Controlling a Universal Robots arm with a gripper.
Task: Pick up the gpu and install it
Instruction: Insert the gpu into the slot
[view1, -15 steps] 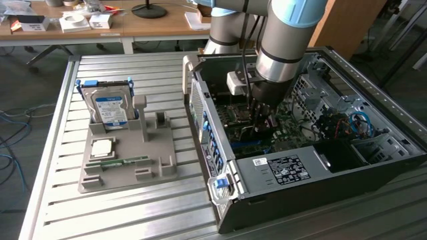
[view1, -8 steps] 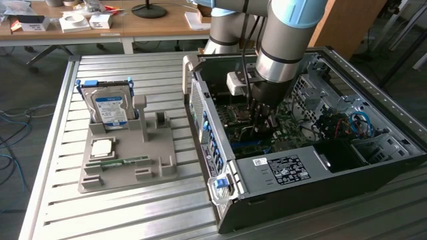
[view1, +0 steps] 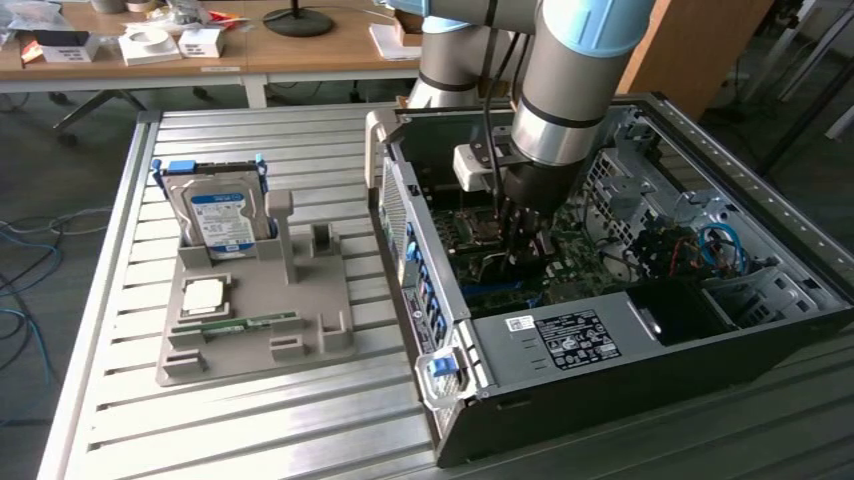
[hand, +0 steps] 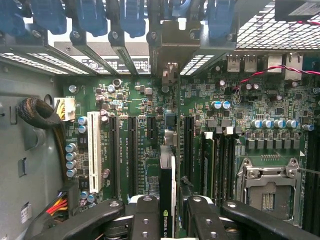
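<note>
In the wrist view the gpu (hand: 167, 187) stands edge-on between my two black fingers (hand: 144, 217), and my gripper (hand: 167, 212) is shut on it. A green logo shows on its near edge. The card runs along the green motherboard (hand: 145, 107) between the long black expansion slots (hand: 132, 150), with its far end towards the case's rear slot openings (hand: 170, 45). Whether it sits in a slot I cannot tell. In the exterior view my gripper (view1: 523, 220) is lowered into the open computer case (view1: 561, 340), just above the motherboard (view1: 587, 250).
A grey parts holder (view1: 254, 300) lies on the slatted metal table at the exterior view's left, carrying a hard drive with a blue label (view1: 218, 215), a square chip (view1: 203, 293) and a green memory stick (view1: 234, 325). Inside the case are memory sticks (hand: 215, 160), a CPU socket (hand: 267, 192) and cable bundles (hand: 42, 115).
</note>
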